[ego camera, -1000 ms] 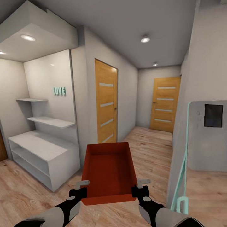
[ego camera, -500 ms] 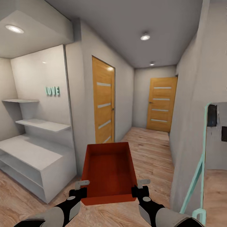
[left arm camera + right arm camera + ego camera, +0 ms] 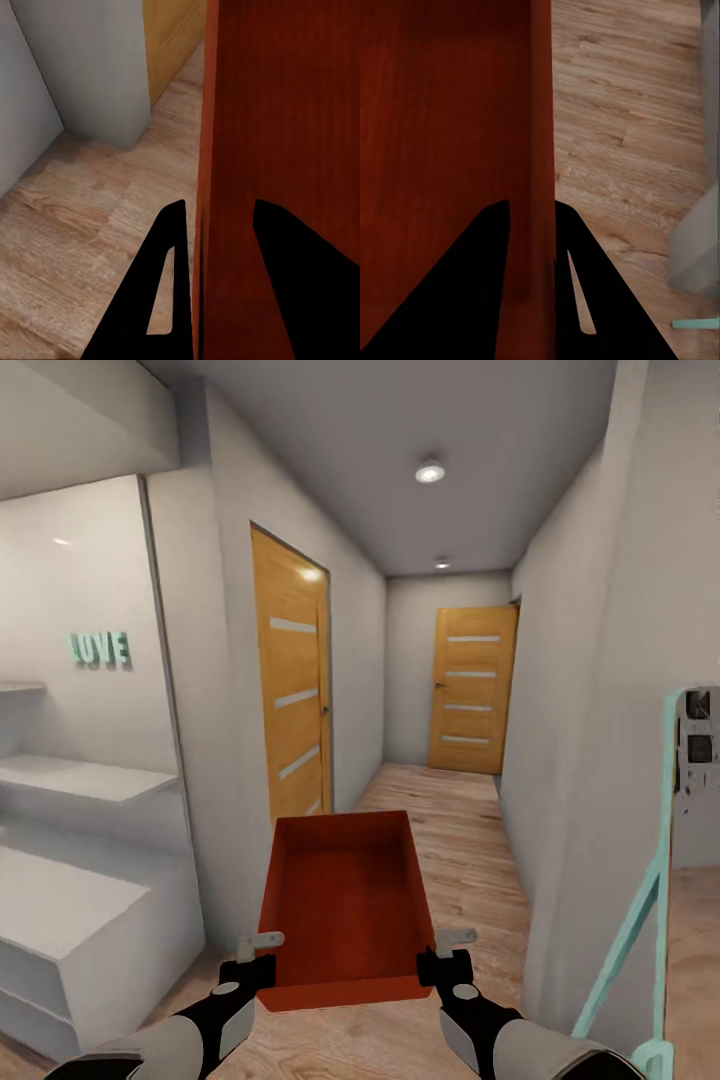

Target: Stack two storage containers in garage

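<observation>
Nearest the robot, the left gripper (image 3: 261,950) pinches the left side wall of an orange-red, open-topped rectangular storage container (image 3: 345,905), one finger inside the wall and one outside, as the left wrist view shows (image 3: 214,247); the right gripper (image 3: 443,948) is clamped the same way over the right side wall (image 3: 531,247). The container (image 3: 285,112) is held between the two arms just in front of the robot, above the floor, its open top facing up and its long axis running straight ahead, away from the robot and down the passage. Beneath it lies a light wood plank floor (image 3: 470,840). To the left stands a white low shelving unit (image 3: 70,920) in a recess, with pale green "LOVE" letters (image 3: 98,648) on the wall above it. Further on, a narrow hallway with pale grey walls holds an orange wooden door with glass slats (image 3: 292,705) on the left and a matching closed door (image 3: 472,690) at the far end, under round ceiling lights (image 3: 430,472).
</observation>
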Controlling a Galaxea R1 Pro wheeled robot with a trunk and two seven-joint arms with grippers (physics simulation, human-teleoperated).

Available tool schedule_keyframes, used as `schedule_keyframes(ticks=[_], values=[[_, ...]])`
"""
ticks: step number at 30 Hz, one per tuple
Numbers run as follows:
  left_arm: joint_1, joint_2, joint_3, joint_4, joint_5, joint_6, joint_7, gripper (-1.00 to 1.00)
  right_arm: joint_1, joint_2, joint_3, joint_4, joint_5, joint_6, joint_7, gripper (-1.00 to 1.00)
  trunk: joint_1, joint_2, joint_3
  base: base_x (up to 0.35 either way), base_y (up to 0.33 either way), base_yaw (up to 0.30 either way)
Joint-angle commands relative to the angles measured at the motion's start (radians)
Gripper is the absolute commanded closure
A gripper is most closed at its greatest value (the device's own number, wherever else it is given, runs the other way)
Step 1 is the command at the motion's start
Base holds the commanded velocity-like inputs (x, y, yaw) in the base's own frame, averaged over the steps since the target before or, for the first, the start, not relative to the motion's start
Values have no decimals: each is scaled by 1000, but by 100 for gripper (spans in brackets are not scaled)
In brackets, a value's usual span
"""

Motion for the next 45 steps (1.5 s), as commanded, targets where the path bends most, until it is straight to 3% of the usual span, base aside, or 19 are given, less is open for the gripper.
schedule_keyframes(ticks=[1,22,33,45], values=[[0,0,9,1,20,-7,-1,100,-2,7,-52,-3,5,0,10,100,1,-1,-2,289,250,-281],[0,0,8,1,20,-7,-1,100,-2,6,-52,-3,5,0,11,100,1,-1,-2,292,236,-267],[0,0,8,1,20,-10,-1,100,-2,6,-52,-3,5,0,11,100,1,-1,-2,321,16,-251],[0,0,9,1,20,-10,-1,100,-2,6,-52,-3,5,0,11,100,1,-1,-2,323,0,-27]])
